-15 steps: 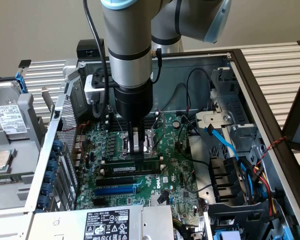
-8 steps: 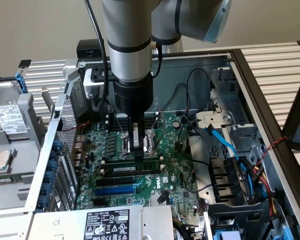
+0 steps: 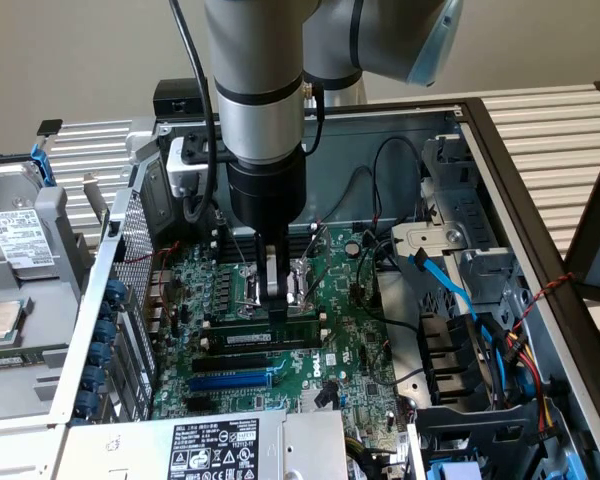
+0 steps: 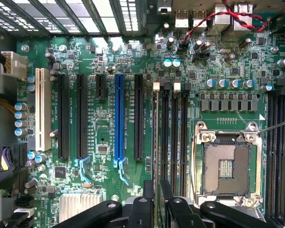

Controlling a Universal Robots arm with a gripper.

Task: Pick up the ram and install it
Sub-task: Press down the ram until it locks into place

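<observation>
The ram point(image 3: 248, 338) is a thin green stick with a white label strip. It stands on edge in a black memory slot of the green motherboard point(image 3: 355, 350), beside the processor socket. My gripper point(image 3: 277, 316) reaches straight down from the grey arm and is shut on the ram's top edge near the middle. In the wrist view the ram point(image 4: 155, 137) shows edge-on as a thin line in the memory slot nearest the blue expansion slot point(image 4: 118, 118). The black fingers point(image 4: 147, 202) of my gripper point(image 4: 156, 192) stand on either side of it.
The board lies inside an open computer case with metal walls point(image 3: 500, 150) all round. Blue and black cables point(image 3: 460, 300) and a drive cage crowd the exterior view's right. A hard drive point(image 3: 20, 240) sits outside on the left. The open processor socket point(image 4: 227, 166) lies beside the memory slots.
</observation>
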